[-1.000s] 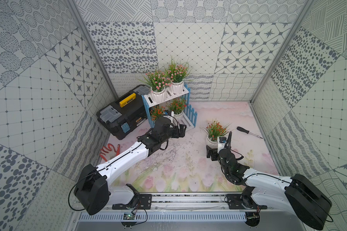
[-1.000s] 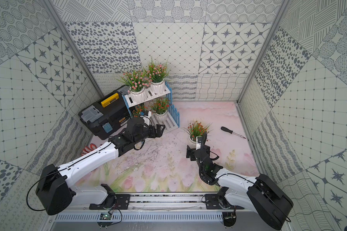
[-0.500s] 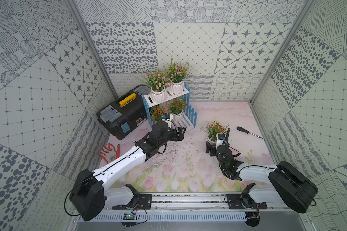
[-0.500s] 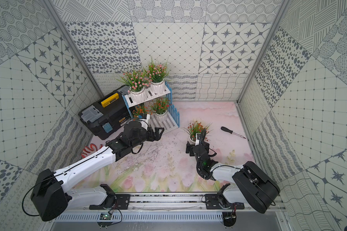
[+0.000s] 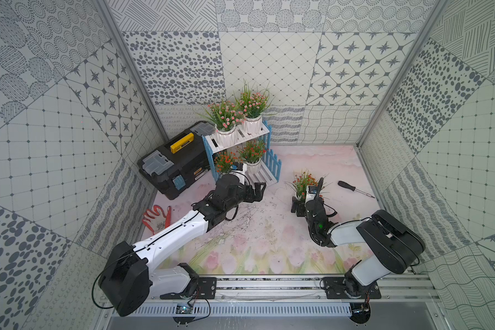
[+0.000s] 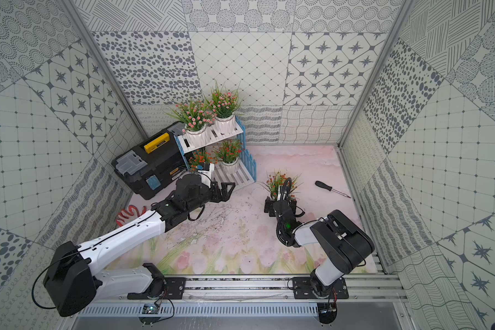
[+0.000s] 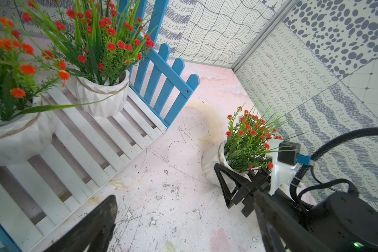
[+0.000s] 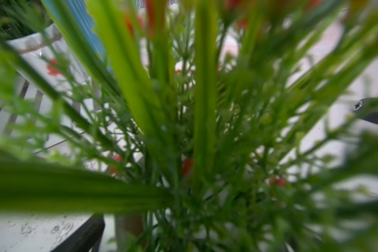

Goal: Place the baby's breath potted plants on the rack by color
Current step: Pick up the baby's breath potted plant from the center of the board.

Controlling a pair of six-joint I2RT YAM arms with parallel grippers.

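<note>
standing open beside rack (image 5: 272, 165), left tool (image 5: 259, 192)

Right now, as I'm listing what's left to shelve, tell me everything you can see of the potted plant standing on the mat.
The potted plant stands upright on the pink floral mat, apart from the rack. It has grassy green blades, fine sprigs and small orange-red blossoms in a white ribbed pot that looks ceramic, with twine round its neck. The right claw sits at its near side, one finger against the pot. Whether it grips cannot be told.
</note>
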